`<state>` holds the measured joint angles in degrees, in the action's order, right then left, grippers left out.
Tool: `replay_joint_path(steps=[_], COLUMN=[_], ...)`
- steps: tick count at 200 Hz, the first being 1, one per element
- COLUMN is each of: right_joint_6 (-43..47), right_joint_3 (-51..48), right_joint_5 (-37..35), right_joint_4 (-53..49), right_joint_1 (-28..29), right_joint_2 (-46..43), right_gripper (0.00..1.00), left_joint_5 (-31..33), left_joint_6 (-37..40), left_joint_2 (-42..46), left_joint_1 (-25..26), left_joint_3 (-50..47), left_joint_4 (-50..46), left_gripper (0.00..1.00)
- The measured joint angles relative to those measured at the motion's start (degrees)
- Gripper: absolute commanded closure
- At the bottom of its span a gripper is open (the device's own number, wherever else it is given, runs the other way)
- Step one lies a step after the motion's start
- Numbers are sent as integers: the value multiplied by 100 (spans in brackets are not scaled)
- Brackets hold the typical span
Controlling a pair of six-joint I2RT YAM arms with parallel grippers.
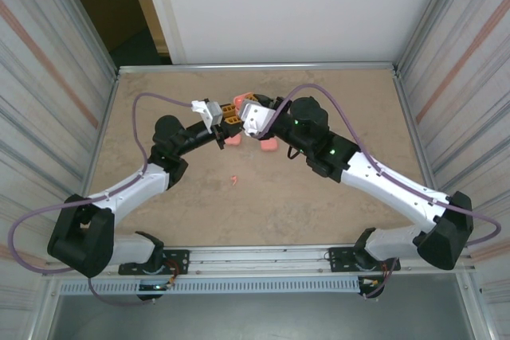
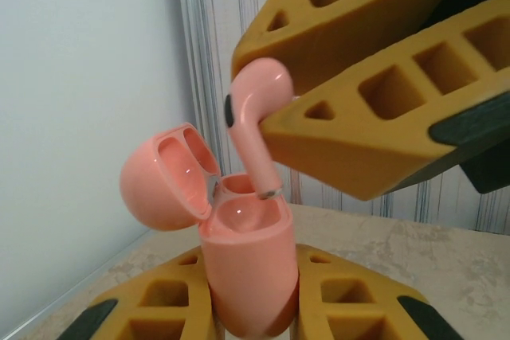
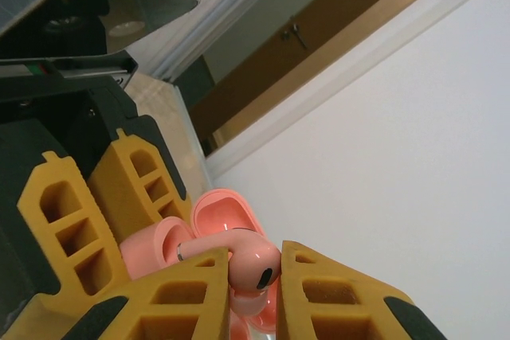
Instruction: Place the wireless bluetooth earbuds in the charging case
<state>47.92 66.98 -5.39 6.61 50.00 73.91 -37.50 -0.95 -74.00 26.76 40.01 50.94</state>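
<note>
My left gripper (image 2: 251,264) is shut on a pink charging case (image 2: 247,292), held upright with its lid (image 2: 159,185) flipped open to the left. Just above it, my right gripper (image 3: 255,256) is shut on a salmon-pink earbud (image 3: 253,262). From the left wrist view the earbud (image 2: 253,105) hangs stem-down from the right arm's yellow fingers (image 2: 358,117), its metal tip at the rim of the case's near socket. Both sockets look empty. From above, the left gripper (image 1: 226,122) and the right gripper (image 1: 245,111) meet at the table's far middle.
Two pink rounded cases (image 1: 233,140) (image 1: 268,146) lie on the beige table (image 1: 319,212) under the grippers. A tiny loose earbud (image 1: 233,180) lies nearer the arms' bases. Metal-framed walls (image 1: 103,109) close in the sides and back.
</note>
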Motion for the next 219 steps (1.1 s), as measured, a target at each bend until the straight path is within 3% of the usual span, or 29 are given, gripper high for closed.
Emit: replay_joint_path(steps=[219], right_joint_6=[378], right_joint_3=[280], right_joint_5=[-234], right_joint_4=[-693], right_joint_1=[164], right_joint_2=[120], right_gripper=[82], left_joint_5=[-44], left_joint_6=[101], left_joint_2=[2], left_joint_1=[26], left_joint_3=[0], left_joint_4=[-116], left_gripper=[100])
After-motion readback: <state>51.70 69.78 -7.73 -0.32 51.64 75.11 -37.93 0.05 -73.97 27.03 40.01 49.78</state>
